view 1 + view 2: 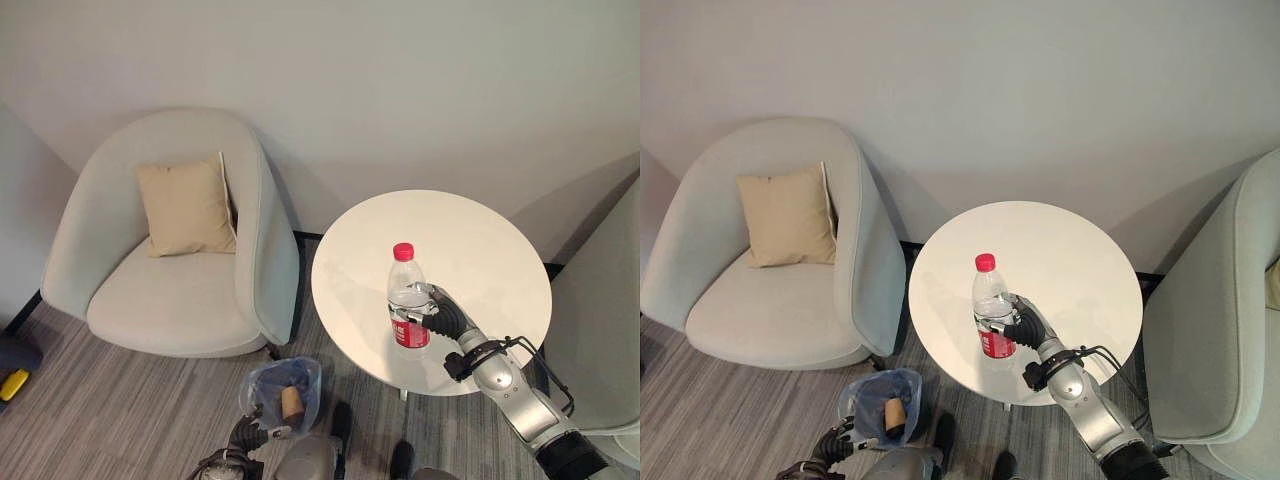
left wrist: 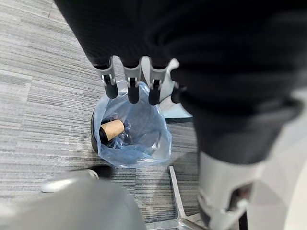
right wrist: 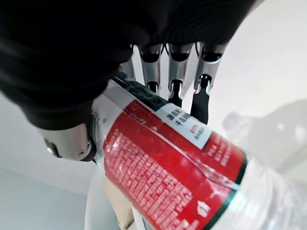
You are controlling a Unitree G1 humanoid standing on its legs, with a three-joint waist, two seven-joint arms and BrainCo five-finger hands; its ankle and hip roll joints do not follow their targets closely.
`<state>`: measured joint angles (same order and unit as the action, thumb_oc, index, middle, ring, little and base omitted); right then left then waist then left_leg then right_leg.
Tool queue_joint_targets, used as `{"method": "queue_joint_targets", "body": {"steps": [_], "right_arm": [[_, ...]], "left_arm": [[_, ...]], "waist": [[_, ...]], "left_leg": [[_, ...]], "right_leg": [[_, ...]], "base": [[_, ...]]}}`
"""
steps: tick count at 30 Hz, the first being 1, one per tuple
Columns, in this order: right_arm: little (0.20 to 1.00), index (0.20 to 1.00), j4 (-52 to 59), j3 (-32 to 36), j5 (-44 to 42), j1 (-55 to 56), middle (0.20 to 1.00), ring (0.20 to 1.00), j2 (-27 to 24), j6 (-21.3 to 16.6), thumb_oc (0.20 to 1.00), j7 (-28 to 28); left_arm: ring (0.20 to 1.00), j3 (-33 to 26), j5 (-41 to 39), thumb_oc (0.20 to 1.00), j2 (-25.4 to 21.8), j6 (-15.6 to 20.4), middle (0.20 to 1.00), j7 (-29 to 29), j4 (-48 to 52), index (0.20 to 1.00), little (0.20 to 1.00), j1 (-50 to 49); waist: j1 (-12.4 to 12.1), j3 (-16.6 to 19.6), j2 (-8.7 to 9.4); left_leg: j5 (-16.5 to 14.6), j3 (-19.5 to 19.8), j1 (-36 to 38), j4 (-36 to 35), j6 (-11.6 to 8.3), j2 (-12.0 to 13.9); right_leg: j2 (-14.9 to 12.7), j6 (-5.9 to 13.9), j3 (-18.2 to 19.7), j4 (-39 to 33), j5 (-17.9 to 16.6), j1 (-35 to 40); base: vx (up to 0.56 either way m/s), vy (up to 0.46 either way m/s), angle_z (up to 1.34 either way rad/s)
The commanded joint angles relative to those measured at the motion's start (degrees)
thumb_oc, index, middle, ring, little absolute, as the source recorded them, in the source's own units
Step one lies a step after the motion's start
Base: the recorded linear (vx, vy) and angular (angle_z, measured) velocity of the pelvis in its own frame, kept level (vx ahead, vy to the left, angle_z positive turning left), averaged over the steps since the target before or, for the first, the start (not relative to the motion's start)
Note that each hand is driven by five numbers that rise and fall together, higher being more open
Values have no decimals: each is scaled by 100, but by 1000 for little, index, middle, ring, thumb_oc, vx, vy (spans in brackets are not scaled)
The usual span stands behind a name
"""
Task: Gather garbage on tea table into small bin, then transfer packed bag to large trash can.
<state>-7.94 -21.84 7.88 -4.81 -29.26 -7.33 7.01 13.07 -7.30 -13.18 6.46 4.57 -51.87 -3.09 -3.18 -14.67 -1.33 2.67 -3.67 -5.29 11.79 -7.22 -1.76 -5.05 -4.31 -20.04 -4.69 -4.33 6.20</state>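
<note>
Bottle (image 1: pixel 408 297) stands upright on table (image 1: pixel 480 240), long axis vertical, clasped at the label by right hand (image 1: pixel 445 318). Bin (image 1: pixel 285 392) lies down-left on the floor, beneath left hand (image 2: pixel 132 81), fingers relaxed.

The bottle (image 1: pixel 408 297) is clear, glossy plastic with a red plastic cap and a shiny red label; the round table (image 1: pixel 480 250) has a smooth, matt white top; the bin bag (image 2: pixel 144 129) is thin, crinkled, translucent blue plastic; the cup (image 2: pixel 111 130) inside looks like brown paper; the armchair (image 1: pixel 170 290) is matt pale cloth; its cushion (image 1: pixel 185 207) is beige cloth; the carpet (image 1: pixel 120 410) is rough grey weave.
</note>
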Motion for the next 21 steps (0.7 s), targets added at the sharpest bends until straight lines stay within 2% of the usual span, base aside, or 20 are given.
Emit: {"method": "queue_joint_targets", "body": {"steps": [1,3,5,8,11,15,17,18,19,21], "right_arm": [[200,200,368,238,-18,-183,200,200,78,-345,200,287],[200,200,362,349,5,-119,200,200,62,-316,200,319],[200,200,320,463,13,-101,200,200,46,-277,200,356],[200,200,224,500,23,-159,200,200,47,-222,200,367],[200,200,220,416,77,-139,200,200,216,-163,200,191],[200,200,207,371,85,-123,200,200,275,-162,200,120],[200,200,214,356,74,-99,200,200,305,-179,200,105],[200,200,239,372,111,-110,200,200,272,-175,200,124],[200,200,247,374,120,-121,200,200,251,-178,200,127],[200,200,258,386,110,-106,200,200,226,-187,200,123]], "left_arm": [[1000,135,141,1000,-103,111,1000,137,203,1000,1000,-28],[1000,142,156,1000,-84,109,1000,134,240,1000,1000,-27],[1000,165,207,1000,-82,95,1000,132,249,1000,1000,-5],[1000,128,233,1000,-74,79,1000,138,204,1000,1000,-29],[1000,-265,152,1000,-136,28,1000,151,-49,1000,1000,-249],[1000,-403,123,1000,-209,14,1000,153,-120,1000,1000,-231],[1000,-425,109,1000,-267,18,1000,173,-106,1000,1000,-178],[1000,-430,81,1000,-316,36,1000,202,-29,1000,1000,-116],[1000,-420,54,1000,-322,46,1000,213,6,1000,1000,-96],[1000,-402,47,1000,-336,49,1000,200,9,1000,1000,-73]], "waist": [[169,486,53],[264,564,-14],[312,661,-79],[290,693,-115],[54,533,-13],[-35,423,32],[-8,326,60],[57,272,55],[80,250,57],[83,255,80]], "left_leg": [[-743,-157,570,-243,306,462],[-769,-388,911,-525,252,658],[-684,-471,1019,-884,234,695],[-719,-402,1127,-1082,287,590],[-963,-320,1021,-924,591,288],[-1017,-200,835,-788,760,105],[-1060,-64,734,-652,821,28],[-1065,108,679,-630,880,-57],[-1045,198,623,-610,901,-100],[-997,290,543,-601,902,-144]], "right_leg": [[81,658,247,106,985,-133],[35,674,27,141,982,-165],[-21,705,-162,123,935,-146],[-103,755,-217,163,874,-97],[-440,962,-62,595,774,-325],[-585,1049,150,1043,798,-648],[-522,1067,552,1315,832,-875],[-228,1111,1173,1517,908,-1104],[-84,1113,1441,1588,932,-1236],[-26,1096,1572,1534,934,-1265]], "base": [[-38,73,65],[-13,135,81],[34,166,105],[60,248,104],[10,390,16],[-38,174,-13],[-16,89,3],[-4,93,9],[-4,66,40],[7,1,106]]}}
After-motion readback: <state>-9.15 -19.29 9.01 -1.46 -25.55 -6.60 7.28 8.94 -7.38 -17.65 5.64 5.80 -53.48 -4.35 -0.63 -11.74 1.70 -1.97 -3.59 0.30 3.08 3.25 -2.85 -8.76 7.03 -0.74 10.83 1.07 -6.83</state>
